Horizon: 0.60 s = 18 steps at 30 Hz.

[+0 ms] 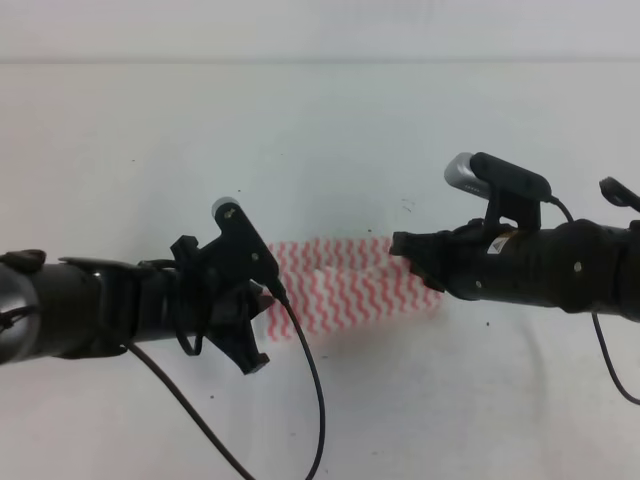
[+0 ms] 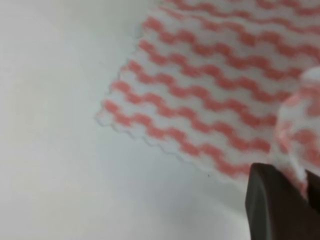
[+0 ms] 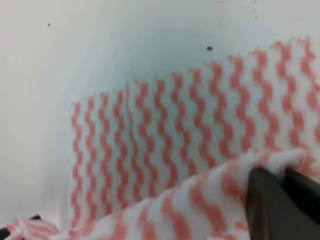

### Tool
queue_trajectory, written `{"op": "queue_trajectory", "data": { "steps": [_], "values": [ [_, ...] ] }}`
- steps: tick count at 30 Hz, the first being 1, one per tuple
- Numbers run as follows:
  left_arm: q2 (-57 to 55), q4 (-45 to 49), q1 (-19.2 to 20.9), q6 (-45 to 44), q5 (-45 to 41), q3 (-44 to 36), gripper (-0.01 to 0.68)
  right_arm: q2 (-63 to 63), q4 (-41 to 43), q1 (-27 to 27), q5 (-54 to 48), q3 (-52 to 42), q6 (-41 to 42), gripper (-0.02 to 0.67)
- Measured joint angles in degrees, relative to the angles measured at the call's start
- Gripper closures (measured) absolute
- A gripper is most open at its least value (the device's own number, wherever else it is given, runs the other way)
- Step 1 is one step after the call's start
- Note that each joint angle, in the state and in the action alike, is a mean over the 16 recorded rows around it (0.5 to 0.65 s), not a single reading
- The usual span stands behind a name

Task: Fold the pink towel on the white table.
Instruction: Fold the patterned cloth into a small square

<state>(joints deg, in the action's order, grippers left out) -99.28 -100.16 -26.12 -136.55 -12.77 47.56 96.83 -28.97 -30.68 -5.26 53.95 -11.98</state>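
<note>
The towel [image 1: 345,285] is lying on the table [image 1: 320,120] between both arms. The left gripper [image 2: 282,200] and right gripper [image 3: 282,192] are each pinching its edge (lifted slightly).

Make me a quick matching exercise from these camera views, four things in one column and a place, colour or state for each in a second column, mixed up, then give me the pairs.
Things
1. pink towel
2. white table
3. left gripper
4. right gripper

Descriptions
A. plain white, with small dark specks
B. pinches a lifted towel edge, on the right of the high view
C. pink-red and white zigzag stripes
D. pinches towel cloth, on the left of the high view

Pairs: 1-C, 2-A, 3-D, 4-B
</note>
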Motion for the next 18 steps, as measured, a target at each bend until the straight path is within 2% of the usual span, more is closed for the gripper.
{"op": "queue_trajectory", "data": {
  "steps": [18],
  "values": [
    [-2.95,-0.01,0.00,-0.04,1.91,2.91,0.673,2.07,0.46,0.12,1.53,0.59,-0.02,0.651]
  ]
}}
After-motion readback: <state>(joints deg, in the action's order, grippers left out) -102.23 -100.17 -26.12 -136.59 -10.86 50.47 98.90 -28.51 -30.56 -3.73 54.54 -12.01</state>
